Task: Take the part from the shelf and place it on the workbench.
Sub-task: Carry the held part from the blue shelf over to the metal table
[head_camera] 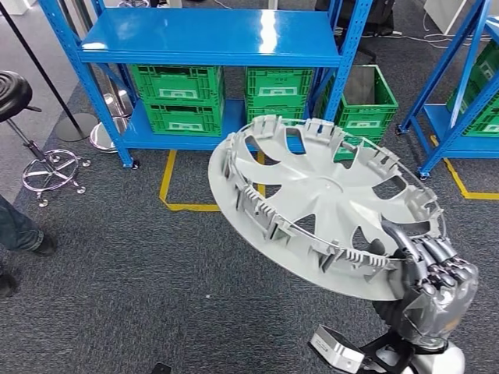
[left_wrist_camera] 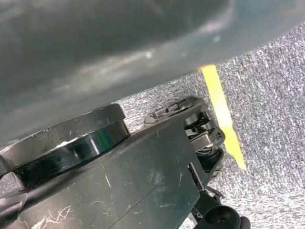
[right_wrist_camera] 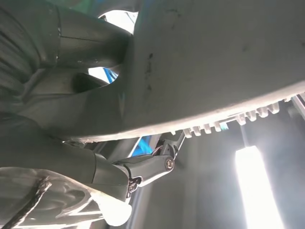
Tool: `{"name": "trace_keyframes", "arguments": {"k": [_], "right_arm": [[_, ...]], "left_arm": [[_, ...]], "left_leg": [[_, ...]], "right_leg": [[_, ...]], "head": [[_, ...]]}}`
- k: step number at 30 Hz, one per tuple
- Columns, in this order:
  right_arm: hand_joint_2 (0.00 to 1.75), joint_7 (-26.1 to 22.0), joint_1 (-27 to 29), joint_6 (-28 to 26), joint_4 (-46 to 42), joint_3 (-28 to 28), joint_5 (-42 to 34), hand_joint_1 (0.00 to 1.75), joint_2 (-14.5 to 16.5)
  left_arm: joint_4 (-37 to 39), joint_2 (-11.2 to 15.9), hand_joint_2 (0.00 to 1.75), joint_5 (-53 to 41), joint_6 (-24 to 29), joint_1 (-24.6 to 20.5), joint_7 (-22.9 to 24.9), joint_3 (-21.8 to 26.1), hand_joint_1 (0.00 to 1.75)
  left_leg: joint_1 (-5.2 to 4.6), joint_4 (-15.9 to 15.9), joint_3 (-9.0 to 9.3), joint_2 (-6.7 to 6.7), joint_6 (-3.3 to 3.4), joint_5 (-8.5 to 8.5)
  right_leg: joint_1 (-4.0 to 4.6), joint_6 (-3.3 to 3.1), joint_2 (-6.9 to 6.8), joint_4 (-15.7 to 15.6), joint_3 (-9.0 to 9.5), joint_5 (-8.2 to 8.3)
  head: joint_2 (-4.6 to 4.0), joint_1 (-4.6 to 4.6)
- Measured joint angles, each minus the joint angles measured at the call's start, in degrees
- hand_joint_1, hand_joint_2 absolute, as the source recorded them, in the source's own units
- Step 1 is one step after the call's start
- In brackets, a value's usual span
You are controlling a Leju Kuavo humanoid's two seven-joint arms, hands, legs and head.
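Observation:
The part is a large silver wheel cover, ribbed side up and tilted, hanging in the air over the grey carpet in front of the blue shelf. My right hand grips its near right rim, dark fingers curled over the edge. In the right wrist view the cover's smooth face sits close against the hand, the thick grey thumb pressed to it and a finger below the toothed rim. My left hand is a scratched black body hanging above the floor; its fingers cannot be made out.
Green crates stand stacked on the shelf's low level, another crate beside it. A second blue rack is at the right. Yellow floor tape, a black stool and a person's shoe lie at the left.

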Motion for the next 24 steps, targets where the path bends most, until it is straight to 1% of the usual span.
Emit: {"name": "trace_keyframes", "arguments": {"k": [7,11,24], "right_arm": [[1.75,-0.01,-0.50,0.00,-8.22,1.02,2.18,1.75,-0.03],[1.75,-0.13,-0.55,0.00,-11.40,1.75,2.54,1.75,-0.13],[1.75,-0.17,-0.54,0.00,-13.37,2.79,4.15,1.75,-0.26]], "left_arm": [[0.00,-0.02,0.00,-0.37,-0.02,-0.11,-0.23,-0.08,0.00],[0.00,-0.02,0.00,-0.40,-0.08,-0.14,-0.28,-0.10,0.00],[0.00,-0.07,0.00,-0.42,-0.52,-0.28,-0.54,-0.10,0.00]], "left_leg": [[0.00,0.00,0.00,0.00,0.00,0.00],[0.00,0.00,0.01,0.00,0.00,0.00],[0.00,0.00,0.02,0.00,0.00,0.00]], "right_leg": [[0.00,0.00,0.00,0.00,0.00,0.00],[0.00,0.00,0.00,0.00,0.00,0.00],[0.00,0.00,0.01,0.00,0.01,0.00]], "head": [[0.00,-0.01],[0.00,-0.01],[0.00,-0.01]]}}
